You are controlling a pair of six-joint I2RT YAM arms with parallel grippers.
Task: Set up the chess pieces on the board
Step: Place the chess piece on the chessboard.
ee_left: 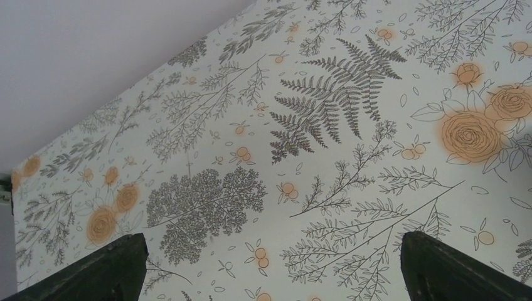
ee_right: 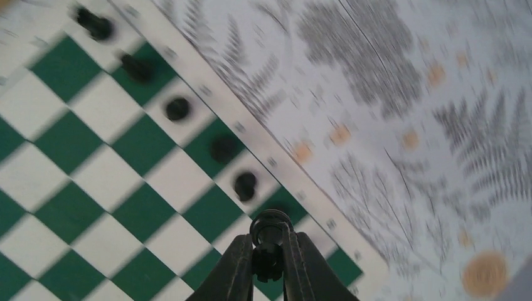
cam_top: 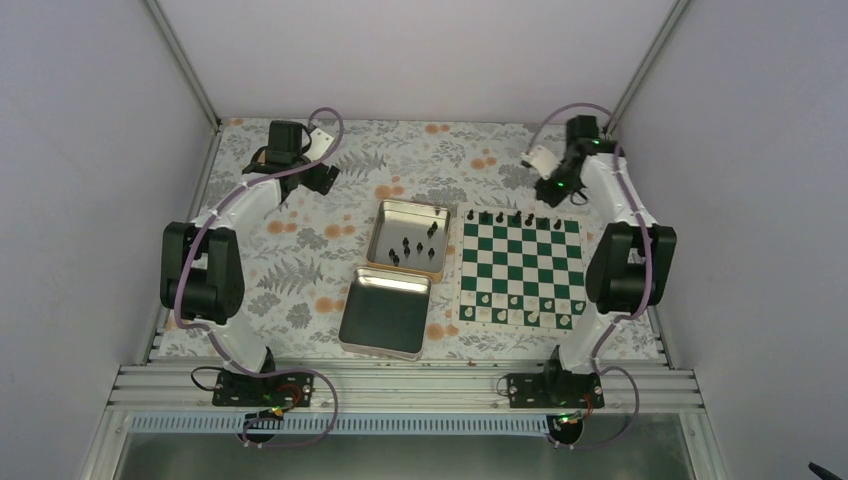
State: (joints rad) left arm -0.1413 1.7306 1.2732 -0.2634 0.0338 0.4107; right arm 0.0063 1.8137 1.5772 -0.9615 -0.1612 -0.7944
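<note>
The right end effector (ee_right: pixel 268 252) pinches a black chess piece (ee_right: pixel 270 227) over the board's (ee_right: pixel 74 145) edge row. The left end effector (ee_left: pixel 273 257) hangs spread above the floral bench (ee_left: pixel 351 188).

Enclosure: plain pale walls (cam_top: pixel 420 50).
Fern-and-rose patterned cloth (cam_top: pixel 300 250) covers the table; aluminium rail (cam_top: pixel 400 385) runs along the near edge.

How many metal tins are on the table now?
2. One shiny rectangular metal tin sits left of the green-and-white chessboard, holding small black chess pieces; the second tin lies just below it in the top view, nothing visible inside.
</note>
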